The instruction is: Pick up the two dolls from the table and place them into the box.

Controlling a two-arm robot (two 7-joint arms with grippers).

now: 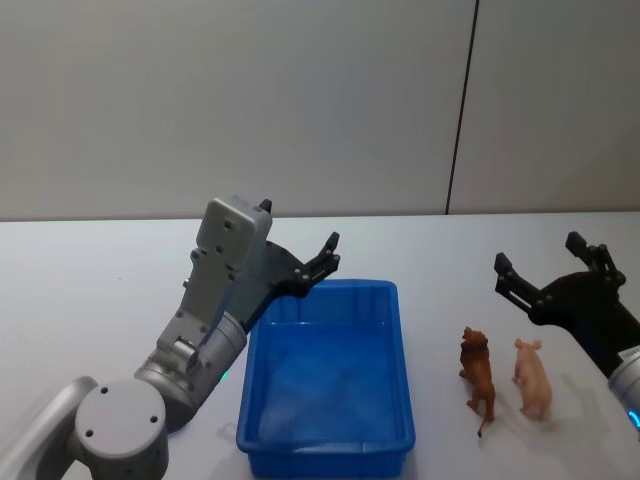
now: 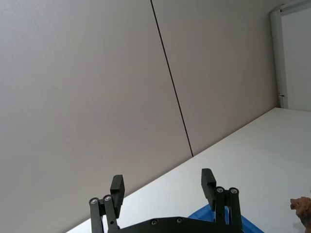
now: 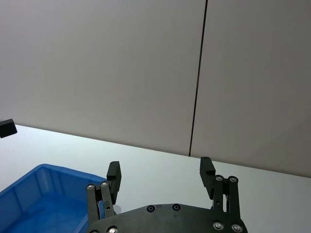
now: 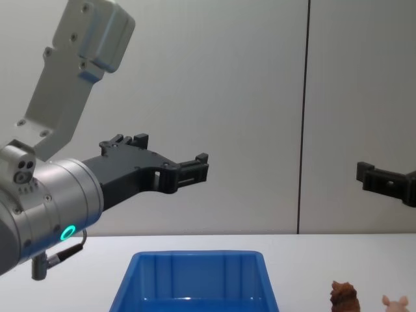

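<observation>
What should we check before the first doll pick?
1. Dolls standing on the table: ok. The brown doll and pink doll are both upright, right of the box.
2. Finger room between the dolls: cannot tell. They stand close side by side, not touching.
3. Right gripper ready: ok. It is open, holds nothing, and hovers just beyond the dolls.
4. Left gripper out of the way: ok. It is open and raised by the box's far left corner, away from the dolls.
5. Box ready: ok. Its top is open and nothing is inside.
</observation>
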